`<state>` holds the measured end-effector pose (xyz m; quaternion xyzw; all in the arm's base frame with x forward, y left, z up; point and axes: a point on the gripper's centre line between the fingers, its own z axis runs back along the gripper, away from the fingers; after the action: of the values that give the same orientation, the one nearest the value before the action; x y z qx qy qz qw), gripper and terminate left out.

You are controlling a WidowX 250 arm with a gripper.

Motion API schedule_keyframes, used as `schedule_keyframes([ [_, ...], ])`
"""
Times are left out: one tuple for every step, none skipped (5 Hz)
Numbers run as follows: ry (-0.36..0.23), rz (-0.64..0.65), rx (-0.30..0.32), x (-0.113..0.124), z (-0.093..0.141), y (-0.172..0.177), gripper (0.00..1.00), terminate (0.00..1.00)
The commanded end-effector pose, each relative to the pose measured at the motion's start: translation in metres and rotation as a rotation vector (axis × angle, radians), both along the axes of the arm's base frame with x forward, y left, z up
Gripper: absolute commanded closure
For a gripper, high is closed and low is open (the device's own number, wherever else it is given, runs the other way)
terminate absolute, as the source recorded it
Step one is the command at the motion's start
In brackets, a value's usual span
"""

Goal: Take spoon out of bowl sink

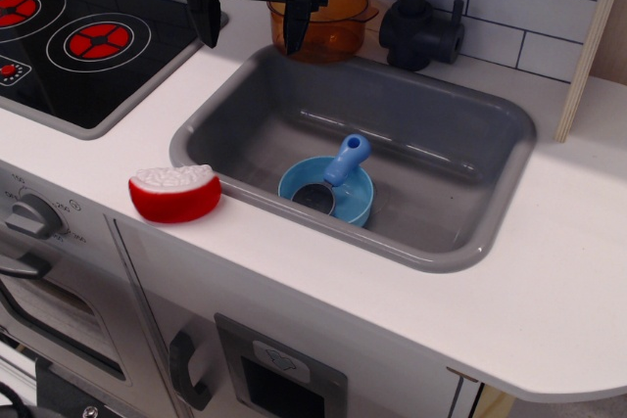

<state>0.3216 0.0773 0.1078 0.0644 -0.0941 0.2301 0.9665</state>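
The black hand (253, 19) hangs at the top, fingers spread apart, pointing down.

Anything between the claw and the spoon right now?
No: only bare sink wall and floor separate the open claw from the spoon in the bowl.

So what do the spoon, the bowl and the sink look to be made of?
Spoon: light-blue handle looks like smooth moulded plastic; the grey scoop looks metallic, possibly only a coating. Bowl: light-blue plastic, evenly coloured, slightly glossy. Sink: grey plastic by its look, with soft rounded corners and dull streaky reflections.
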Motion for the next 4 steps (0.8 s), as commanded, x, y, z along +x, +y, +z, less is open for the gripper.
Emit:
schedule_keyframes([
  [0.000,0.000,0.000,0.000,0.000,0.000,0.00,0.00],
  [0.031,-0.112,-0.016,0.010,-0.008,-0.025,0.00,0.00],
  [0.041,-0.268,-0.016,0.017,-0.017,-0.051,0.00,0.00],
  [0.052,-0.478,-0.035,0.019,-0.026,-0.071,0.00,0.00],
])
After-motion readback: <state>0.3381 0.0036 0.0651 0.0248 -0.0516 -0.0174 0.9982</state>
